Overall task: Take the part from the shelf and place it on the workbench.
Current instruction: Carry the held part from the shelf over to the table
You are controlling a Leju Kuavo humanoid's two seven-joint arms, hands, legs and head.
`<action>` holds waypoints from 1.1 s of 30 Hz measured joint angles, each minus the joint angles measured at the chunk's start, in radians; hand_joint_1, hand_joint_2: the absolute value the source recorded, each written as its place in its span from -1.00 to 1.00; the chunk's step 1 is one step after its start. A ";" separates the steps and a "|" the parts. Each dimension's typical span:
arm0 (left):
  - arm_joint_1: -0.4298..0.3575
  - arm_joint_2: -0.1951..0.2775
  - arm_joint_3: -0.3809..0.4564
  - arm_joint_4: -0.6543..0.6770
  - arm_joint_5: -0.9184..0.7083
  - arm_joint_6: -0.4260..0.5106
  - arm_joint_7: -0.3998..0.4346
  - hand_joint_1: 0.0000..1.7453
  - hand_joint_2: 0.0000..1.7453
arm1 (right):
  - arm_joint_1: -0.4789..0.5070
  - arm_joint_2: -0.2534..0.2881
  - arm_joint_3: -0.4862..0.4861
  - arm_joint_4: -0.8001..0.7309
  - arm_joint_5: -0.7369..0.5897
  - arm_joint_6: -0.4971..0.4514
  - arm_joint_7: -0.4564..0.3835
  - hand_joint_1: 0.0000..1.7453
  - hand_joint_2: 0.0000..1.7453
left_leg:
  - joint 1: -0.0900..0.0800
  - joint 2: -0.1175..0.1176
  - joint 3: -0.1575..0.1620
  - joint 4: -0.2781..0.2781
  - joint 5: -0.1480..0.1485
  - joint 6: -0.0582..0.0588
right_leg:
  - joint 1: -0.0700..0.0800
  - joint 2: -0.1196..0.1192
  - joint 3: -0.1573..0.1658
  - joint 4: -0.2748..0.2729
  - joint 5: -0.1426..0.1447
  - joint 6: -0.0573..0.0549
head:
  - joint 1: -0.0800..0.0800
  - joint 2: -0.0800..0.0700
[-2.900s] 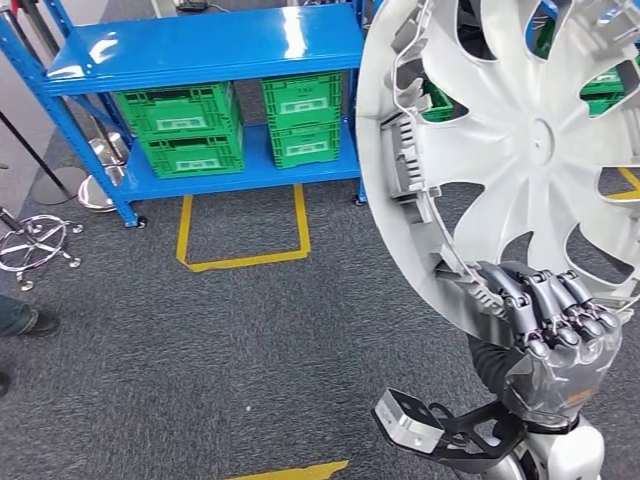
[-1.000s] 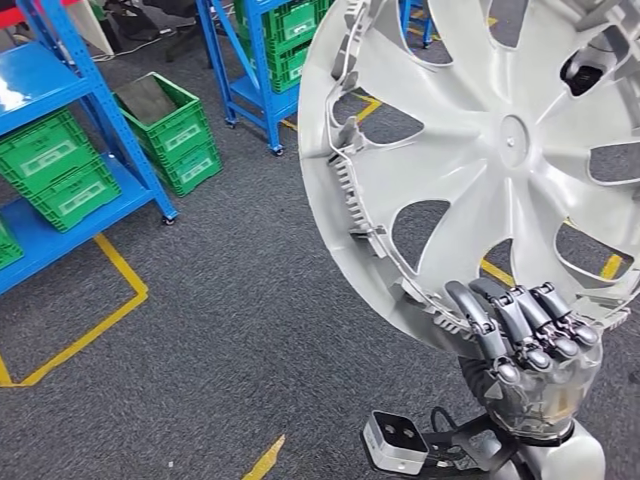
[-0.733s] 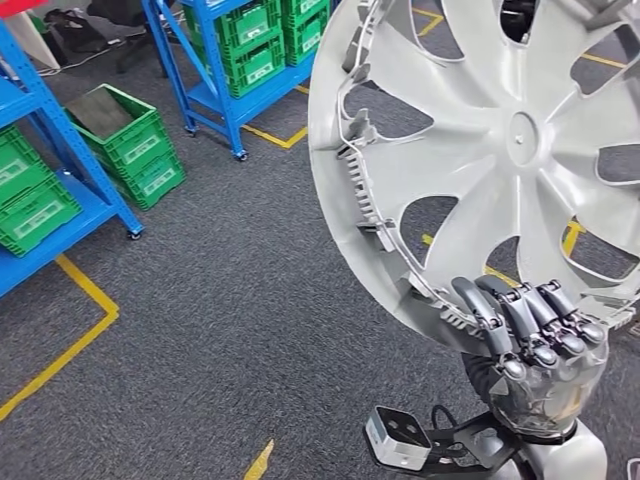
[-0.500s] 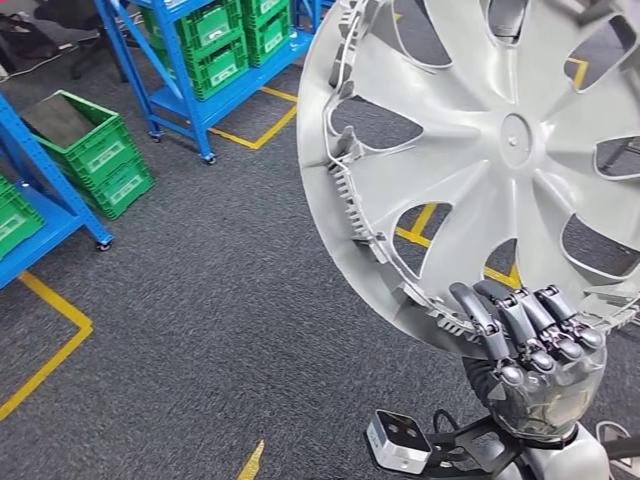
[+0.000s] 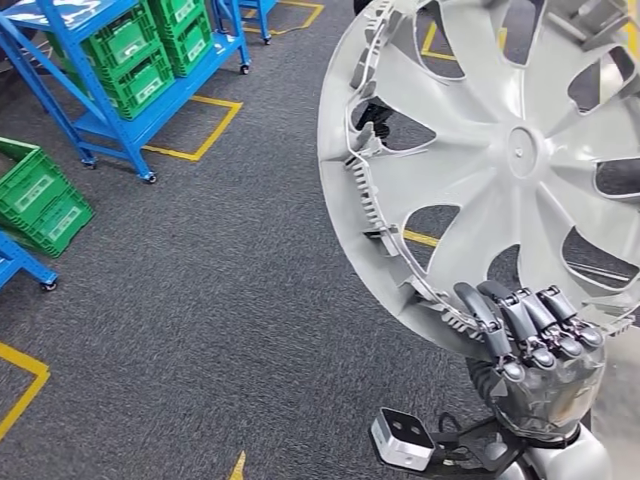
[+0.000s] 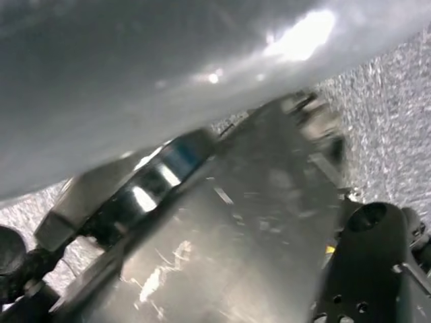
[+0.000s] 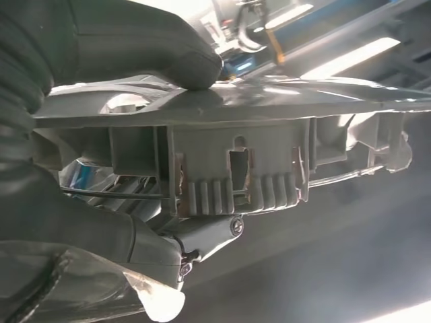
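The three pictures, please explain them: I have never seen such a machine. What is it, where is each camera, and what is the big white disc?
This is a walking robot with two arms. The wide picture comes from its head, looking down; the other two come from cameras at its wrists. The white disc is a plastic wheel cover, and the right hand holds its lower rim. The right wrist view shows this rim up close. The left wrist view is too blurred to read. On the grey carpet stand blue shelves with green crates.
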 joint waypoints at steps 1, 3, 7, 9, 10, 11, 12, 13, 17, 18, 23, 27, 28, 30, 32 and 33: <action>0.002 0.000 0.000 0.000 0.000 0.000 0.000 -1.00 -1.00 | 0.001 0.000 0.000 0.000 0.000 0.000 0.000 1.00 1.00 | 0.000 -0.004 -0.022 0.043 -0.008 0.002 | 0.002 0.015 -0.001 0.001 0.001 -0.001 | 0.000 0.000; 0.004 0.000 0.000 0.000 0.000 0.000 0.000 -1.00 -1.00 | 0.003 0.000 -0.001 0.000 0.000 0.000 -0.002 1.00 1.00 | -0.002 -0.010 -0.016 0.015 0.037 0.011 | 0.007 0.045 0.000 0.003 0.001 -0.002 | 0.000 0.000; 0.003 0.001 0.000 0.000 0.000 0.000 0.001 -1.00 -1.00 | 0.002 0.000 -0.003 0.000 0.000 0.000 -0.007 1.00 1.00 | -0.006 -0.084 0.078 -0.210 0.147 0.045 | 0.007 0.095 -0.002 0.006 0.004 0.004 | 0.000 0.000; 0.001 0.001 0.000 0.000 0.000 0.000 0.001 -1.00 -1.00 | 0.003 0.000 -0.005 0.000 0.000 0.000 -0.008 1.00 1.00 | -0.009 -0.087 0.085 -0.233 0.145 0.050 | 0.002 0.116 -0.012 0.005 0.010 0.015 | -0.003 0.000; 0.000 0.000 0.000 0.000 0.000 0.000 0.001 -1.00 -1.00 | 0.005 0.000 -0.006 0.000 0.000 0.000 -0.009 1.00 1.00 | -0.008 -0.076 0.089 -0.242 0.146 0.050 | 0.001 0.120 -0.018 0.004 0.012 0.019 | -0.006 0.000; 0.000 0.000 0.000 0.000 0.000 0.000 0.001 -1.00 -1.00 | 0.008 0.000 -0.007 0.000 0.000 0.000 -0.010 1.00 1.00 | -0.006 -0.064 0.092 -0.252 0.151 0.050 | 0.002 0.105 -0.025 0.009 0.007 0.024 | -0.005 0.000; 0.000 -0.001 0.000 0.000 0.000 0.000 0.001 -1.00 -1.00 | 0.008 0.000 -0.007 0.000 0.000 0.000 -0.011 1.00 1.00 | -0.004 -0.051 0.095 -0.261 0.155 0.052 | 0.003 0.079 -0.039 0.031 -0.008 0.029 | -0.004 0.000; 0.000 -0.002 0.000 0.000 0.000 -0.001 0.001 -1.00 -1.00 | 0.008 0.000 -0.007 0.000 0.000 0.000 -0.012 1.00 1.00 | -0.002 -0.036 0.097 -0.267 0.158 0.053 | 0.004 0.047 -0.062 0.074 -0.034 0.034 | -0.002 0.000; 0.005 -0.003 0.000 0.000 0.001 -0.001 0.001 -1.00 -1.00 | 0.007 0.000 -0.008 0.001 0.000 0.000 -0.014 1.00 1.00 | -0.005 0.024 0.096 -0.266 0.156 0.054 | -0.006 -0.008 -0.158 0.280 -0.118 0.055 | -0.001 0.000; 0.005 -0.003 0.000 0.000 0.001 0.000 0.001 -1.00 -1.00 | 0.008 0.000 -0.009 0.002 0.000 0.000 -0.014 1.00 1.00 | -0.005 0.038 0.096 -0.265 0.154 0.051 | -0.009 -0.013 -0.145 0.261 -0.100 0.059 | -0.001 0.000; 0.002 -0.002 0.000 0.000 0.001 0.000 0.001 -1.00 -1.00 | 0.008 0.000 -0.011 0.003 0.000 0.000 -0.012 1.00 1.00 | -0.009 0.085 0.097 -0.243 0.135 0.025 | -0.011 -0.079 0.000 0.013 -0.018 0.050 | -0.002 0.000; 0.000 -0.002 0.000 0.000 0.002 0.000 0.002 -1.00 -1.00 | 0.012 0.000 -0.014 0.003 0.000 0.000 -0.013 1.00 1.00 | -0.002 0.070 0.093 -0.216 0.108 0.006 | -0.010 -0.039 -0.006 0.014 -0.011 0.020 | -0.003 0.000; 0.000 -0.002 0.000 0.000 0.002 0.000 0.002 -1.00 -1.00 | 0.012 0.001 -0.014 0.003 0.000 0.000 -0.014 1.00 1.00 | 0.000 0.044 0.077 -0.174 0.079 0.003 | -0.011 -0.029 -0.006 0.013 -0.009 0.015 | -0.004 0.000; 0.002 -0.002 0.000 0.000 0.002 0.000 0.002 -1.00 -1.00 | 0.011 0.001 -0.015 0.003 0.000 0.000 -0.017 1.00 1.00 | 0.002 0.003 0.018 -0.036 0.007 0.002 | -0.009 -0.006 -0.008 0.013 -0.007 0.008 | -0.004 0.000; 0.005 -0.002 0.000 0.000 0.002 -0.001 0.002 -1.00 -1.00 | 0.011 0.002 -0.015 0.004 0.000 0.000 -0.021 1.00 1.00 | 0.002 -0.005 -0.030 0.064 -0.021 0.006 | -0.005 0.021 -0.009 0.013 -0.006 0.005 | -0.004 0.000; 0.005 -0.002 0.000 0.000 0.003 -0.001 0.002 -1.00 -1.00 | 0.011 0.003 -0.015 0.004 0.000 0.000 -0.024 1.00 1.00 | 0.001 -0.008 -0.030 0.060 -0.004 0.010 | -0.003 0.036 -0.009 0.014 -0.005 0.004 | -0.004 0.000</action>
